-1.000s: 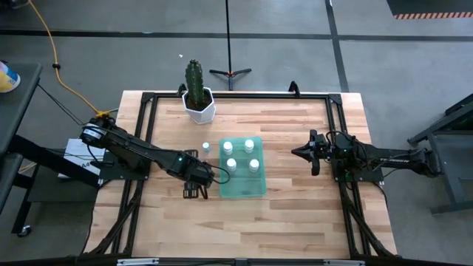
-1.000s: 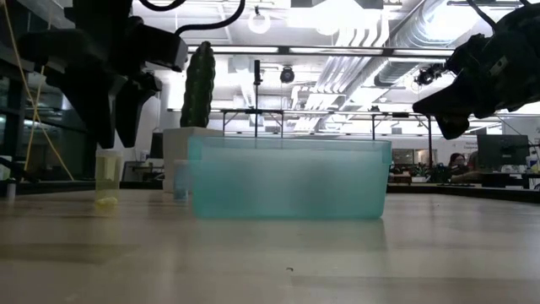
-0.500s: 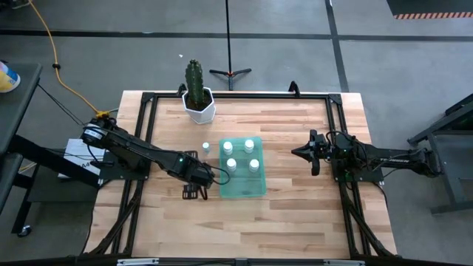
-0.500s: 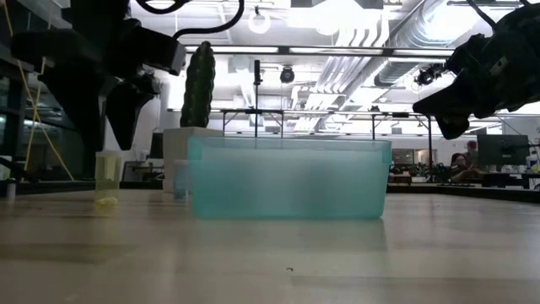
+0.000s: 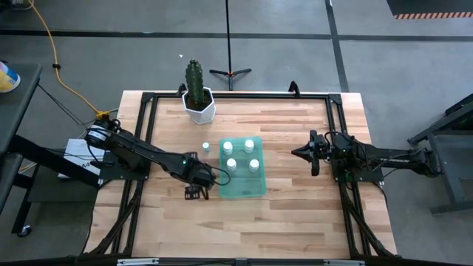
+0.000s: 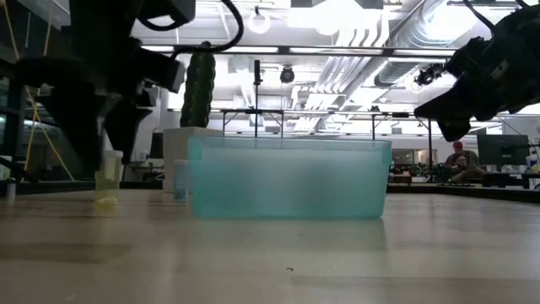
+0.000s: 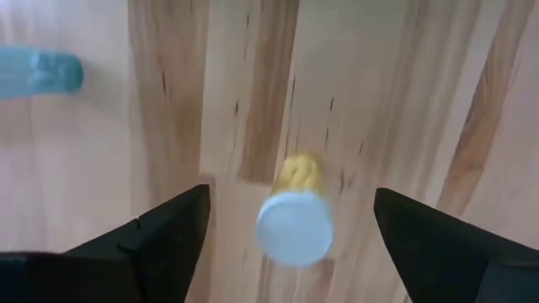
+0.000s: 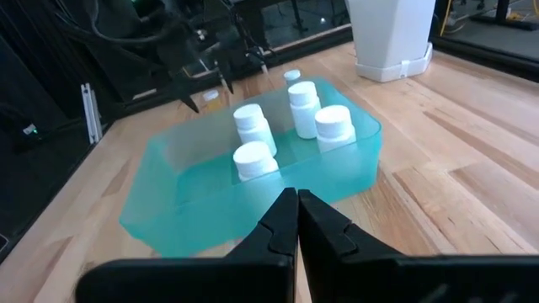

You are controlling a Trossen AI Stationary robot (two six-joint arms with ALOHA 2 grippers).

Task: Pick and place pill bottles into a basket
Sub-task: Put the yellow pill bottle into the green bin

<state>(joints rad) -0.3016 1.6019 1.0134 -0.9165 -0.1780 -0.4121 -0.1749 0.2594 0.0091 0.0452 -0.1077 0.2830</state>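
The green tray (image 5: 242, 183) lies at mid-table with several white pill bottles (image 5: 231, 164) standing in it; they also show in the right wrist view (image 8: 253, 158). One bottle (image 5: 205, 148) stands on the table just beyond the tray's far left corner. Another bottle (image 7: 295, 225), with a white cap and a yellowish body (image 6: 107, 179), stands upright on the table left of the tray. My left gripper (image 7: 290, 195) is open above it, one finger on each side of the cap, touching nothing. My right gripper (image 8: 296, 210) is shut and empty, held above the table's right side (image 5: 307, 153).
A white hexagonal pot with a cactus (image 5: 198, 103) stands at the table's far edge, left of middle. A black frame (image 5: 148, 133) runs round the table's edges. Bare wood lies in front of the tray and between the tray and my right gripper.
My left gripper has come down over the yellowish bottle and a little toward the table's near edge, still open, so that its fingers now stand level with the bottle's top. The bottle has stayed where it was.
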